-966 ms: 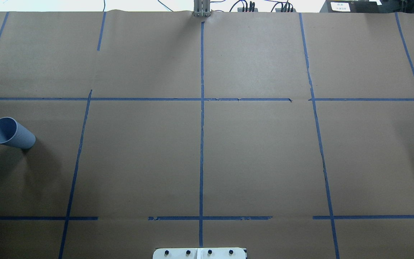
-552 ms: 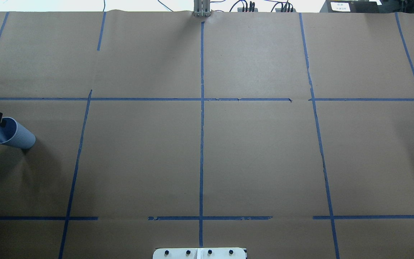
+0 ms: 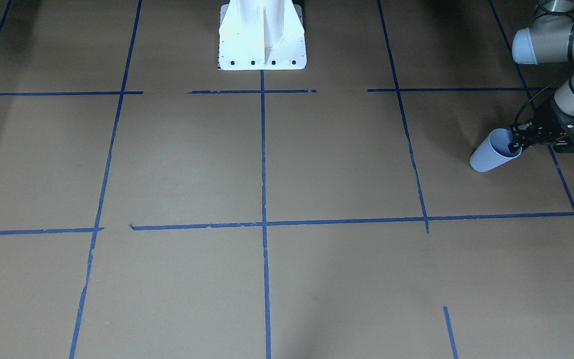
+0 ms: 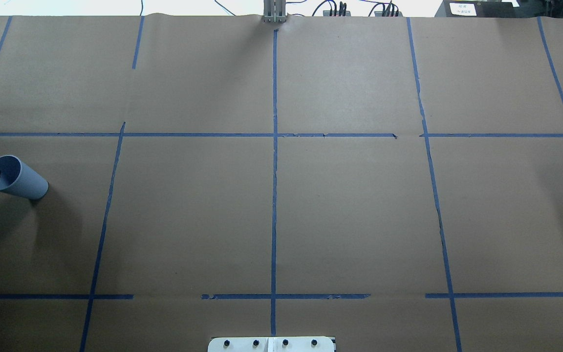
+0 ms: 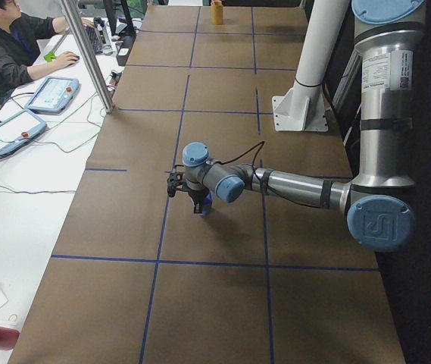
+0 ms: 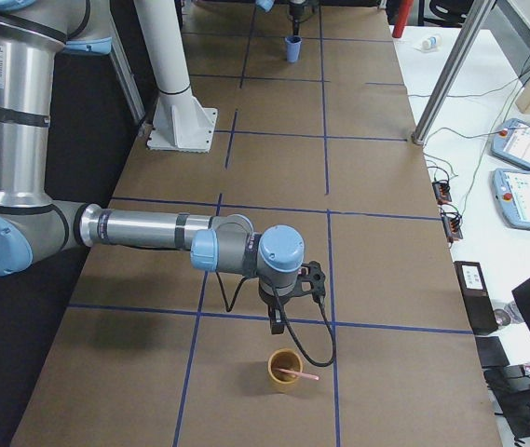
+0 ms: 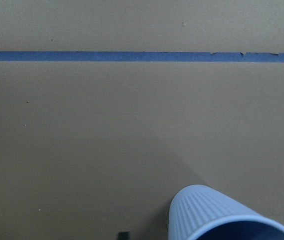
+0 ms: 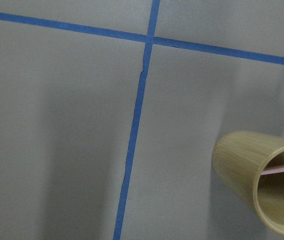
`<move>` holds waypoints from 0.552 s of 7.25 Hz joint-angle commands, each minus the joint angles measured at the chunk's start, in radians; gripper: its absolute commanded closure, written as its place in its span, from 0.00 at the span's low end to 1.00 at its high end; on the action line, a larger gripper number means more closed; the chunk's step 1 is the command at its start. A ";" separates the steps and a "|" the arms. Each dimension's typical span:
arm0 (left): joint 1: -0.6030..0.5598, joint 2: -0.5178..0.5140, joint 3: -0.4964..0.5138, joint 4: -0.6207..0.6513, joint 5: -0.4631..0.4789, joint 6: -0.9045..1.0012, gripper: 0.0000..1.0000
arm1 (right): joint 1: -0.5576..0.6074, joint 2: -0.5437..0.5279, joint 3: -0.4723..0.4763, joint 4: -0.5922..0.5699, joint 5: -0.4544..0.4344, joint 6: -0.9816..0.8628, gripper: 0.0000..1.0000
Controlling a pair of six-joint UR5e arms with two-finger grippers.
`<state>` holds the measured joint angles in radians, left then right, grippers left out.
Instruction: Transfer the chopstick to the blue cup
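The blue cup stands at the table's far left; it also shows in the front view and the left wrist view. My left gripper is at its rim, one finger inside, and is still closing on the wall. The pink chopstick leans in a wooden cup at the table's right end. In the right wrist view its tip shows inside that cup. My right gripper hangs just behind the wooden cup; I cannot tell whether it is open.
The white robot pedestal stands at the table's near middle edge. Blue tape lines grid the brown paper. A metal post rises at the far edge. An operator and control pendants are on the side desk.
My left gripper has come in from the left edge onto the blue cup's rim. The cup's rim has shifted slightly up and left.
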<state>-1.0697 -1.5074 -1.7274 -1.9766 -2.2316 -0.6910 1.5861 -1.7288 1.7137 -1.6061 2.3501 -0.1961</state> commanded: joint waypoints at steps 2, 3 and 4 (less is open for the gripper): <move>0.001 -0.040 -0.043 0.037 -0.048 -0.004 1.00 | 0.000 0.000 0.000 0.000 0.000 0.001 0.00; 0.001 -0.104 -0.101 0.162 -0.066 -0.011 1.00 | -0.002 0.000 0.000 0.000 0.000 0.001 0.00; 0.001 -0.235 -0.131 0.311 -0.065 -0.050 1.00 | -0.002 0.000 0.000 0.000 0.002 0.003 0.00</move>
<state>-1.0692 -1.6163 -1.8126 -1.8260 -2.2867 -0.7082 1.5852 -1.7288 1.7134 -1.6061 2.3503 -0.1945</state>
